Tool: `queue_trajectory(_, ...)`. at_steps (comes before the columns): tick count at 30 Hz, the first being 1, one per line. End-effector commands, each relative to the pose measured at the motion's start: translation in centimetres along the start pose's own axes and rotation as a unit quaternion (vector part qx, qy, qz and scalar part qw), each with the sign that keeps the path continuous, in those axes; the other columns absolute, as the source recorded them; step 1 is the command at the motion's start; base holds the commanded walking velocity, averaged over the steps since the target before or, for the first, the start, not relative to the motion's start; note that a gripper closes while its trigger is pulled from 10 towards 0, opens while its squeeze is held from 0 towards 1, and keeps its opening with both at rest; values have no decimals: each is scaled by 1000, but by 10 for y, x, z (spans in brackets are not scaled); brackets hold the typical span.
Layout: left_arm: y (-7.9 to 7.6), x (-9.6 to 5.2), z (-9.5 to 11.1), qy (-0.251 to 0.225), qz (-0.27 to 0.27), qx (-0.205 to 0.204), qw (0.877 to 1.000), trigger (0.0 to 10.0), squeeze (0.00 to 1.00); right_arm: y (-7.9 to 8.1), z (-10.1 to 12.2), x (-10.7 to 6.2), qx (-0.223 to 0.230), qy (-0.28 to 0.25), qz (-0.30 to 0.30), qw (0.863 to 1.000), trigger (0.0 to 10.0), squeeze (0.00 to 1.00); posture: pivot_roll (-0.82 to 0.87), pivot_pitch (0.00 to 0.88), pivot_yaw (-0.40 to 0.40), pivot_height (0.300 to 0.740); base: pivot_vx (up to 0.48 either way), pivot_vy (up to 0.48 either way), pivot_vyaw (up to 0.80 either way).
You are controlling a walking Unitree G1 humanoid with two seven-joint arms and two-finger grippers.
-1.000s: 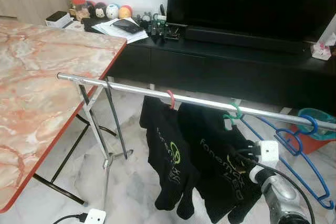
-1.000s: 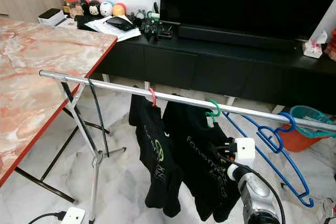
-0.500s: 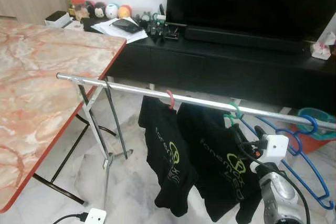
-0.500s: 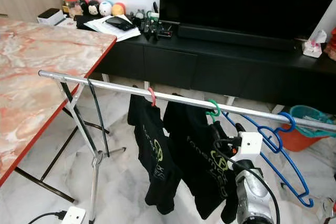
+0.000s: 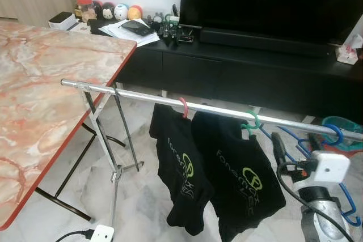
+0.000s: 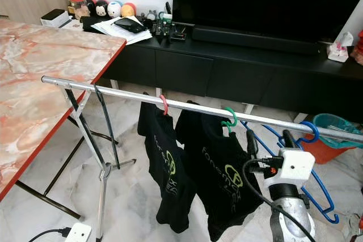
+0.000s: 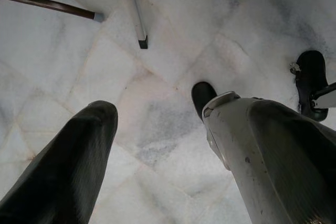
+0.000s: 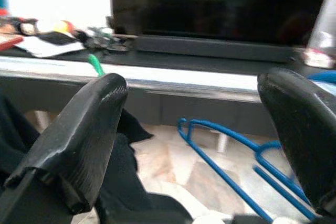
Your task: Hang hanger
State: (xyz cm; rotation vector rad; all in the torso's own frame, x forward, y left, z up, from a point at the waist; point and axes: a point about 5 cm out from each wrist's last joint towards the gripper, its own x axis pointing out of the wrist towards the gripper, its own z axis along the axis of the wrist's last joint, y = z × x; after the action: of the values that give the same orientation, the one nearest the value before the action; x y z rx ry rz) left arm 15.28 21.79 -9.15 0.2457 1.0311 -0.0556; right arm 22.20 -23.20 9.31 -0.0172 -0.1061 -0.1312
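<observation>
A silver rail (image 5: 142,96) runs across the room on a folding stand. A red hanger hook (image 5: 184,107) and a green hanger hook (image 5: 253,122) each carry a black shirt (image 5: 241,179) with a green logo. An empty blue hanger hangs at the rail's right end. My right gripper (image 5: 296,143) is open and holds nothing. It sits just below the rail, between the green hanger's shirt and the blue hanger (image 8: 220,148). My left gripper (image 7: 160,107) hangs open over the white floor.
A marble-topped table (image 5: 34,100) with a red edge fills the left side. A black TV cabinet (image 5: 227,69) stands behind the rail. An orange bucket (image 5: 334,151) sits at the right. The white box by the stand's legs (image 5: 110,157) is the camera on my left arm.
My right gripper has risen and moved right, from in front of the green hanger's shirt to beside the blue hanger. That shirt now hangs free.
</observation>
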Motion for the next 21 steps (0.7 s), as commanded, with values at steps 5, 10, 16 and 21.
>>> queue_trajectory(5, 0, -1, -4, 12, -2, 8, 1000, 10000, 0, 1, 5, -14, -20, 12, -37, 999, 10000, 0, -106, 0, -38, 740, 0, 0, 0)
queue_trajectory(10, 1, -1, -4, 11, -1, 9, 1000, 10000, 0, 1, 11, -8, -15, -1, -48, 999, 3490, 0, -107, 0, -38, 740, 0, 0, 0)
queue_trajectory(16, 1, -1, -4, 10, -1, 9, 1000, 10000, 0, 1, 14, -4, -14, -2, -50, 999, 0, 0, -103, 0, -37, 740, 0, 0, 0)
queue_trajectory(21, 1, -1, -4, 10, 0, 10, 1000, 10000, 0, 1, 14, -4, -10, -1, -49, 999, 0, 0, -103, 0, -37, 740, 0, 0, 0)
